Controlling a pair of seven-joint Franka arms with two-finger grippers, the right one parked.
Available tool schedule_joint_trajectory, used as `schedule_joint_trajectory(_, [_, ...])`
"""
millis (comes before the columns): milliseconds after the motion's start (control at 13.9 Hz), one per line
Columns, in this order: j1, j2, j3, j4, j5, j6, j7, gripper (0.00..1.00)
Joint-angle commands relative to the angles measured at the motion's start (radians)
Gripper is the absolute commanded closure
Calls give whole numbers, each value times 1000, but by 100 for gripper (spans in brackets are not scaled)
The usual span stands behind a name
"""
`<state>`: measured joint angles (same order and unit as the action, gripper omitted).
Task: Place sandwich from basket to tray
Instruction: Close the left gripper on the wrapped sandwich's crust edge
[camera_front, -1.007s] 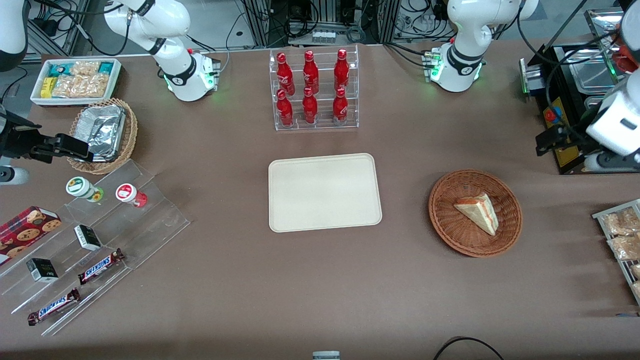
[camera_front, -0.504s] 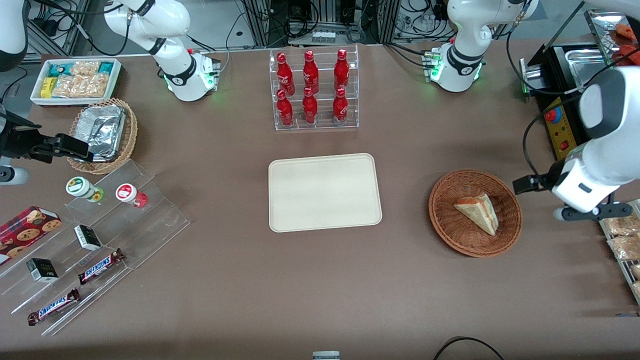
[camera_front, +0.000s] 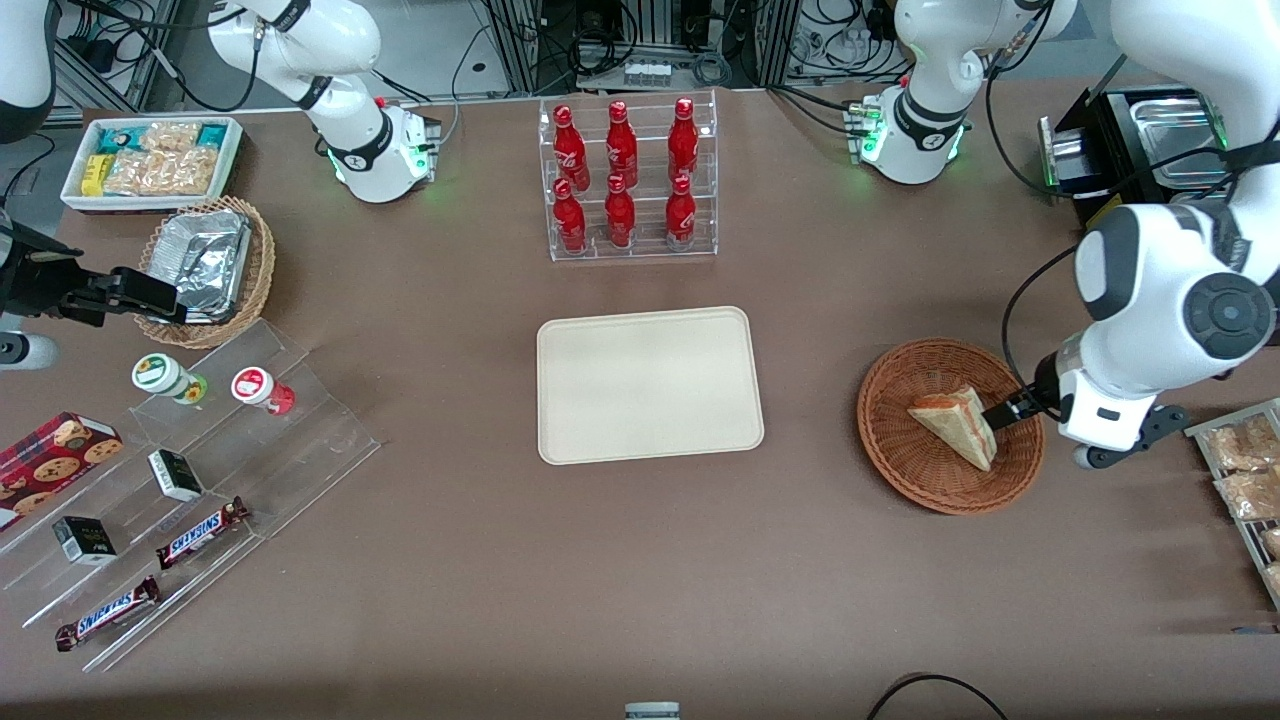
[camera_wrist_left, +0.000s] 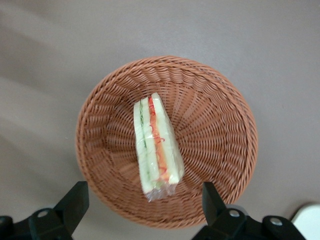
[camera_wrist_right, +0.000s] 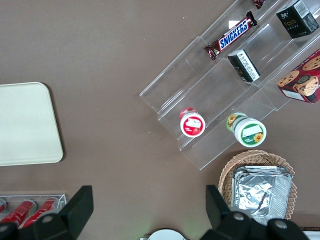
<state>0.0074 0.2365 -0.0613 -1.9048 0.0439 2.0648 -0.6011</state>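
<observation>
Gripper, fingers spread wide, nothing held, above the basket with the sandwich inside.

Gripper: in the wrist view its two dark fingertips flank the basket's rim, one on either side of the sandwich's wider end, touching neither. In the front view it sits over the basket's edge toward the working arm's end of the table.
Sandwich: clear-wrapped triangular wedge, pale bread with red-orange and green layers, lying on the woven floor near the middle of the basket.
Basket: round, reddish-brown wicker, on the brown table.
Tray: cream-beige, rectangular, bare, at mid-table, well apart from the basket, toward the parked arm's end.
Rack of red bottles: clear, farther from the front camera than the tray.
</observation>
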Motion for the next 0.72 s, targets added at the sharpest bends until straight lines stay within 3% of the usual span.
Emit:
schedule_joint_trajectory(0, [-16,-36,-3,-94,4,98,-164,0])
schedule_joint_trajectory(647, [-30,-31,-3,-290,2,351,-255,0])
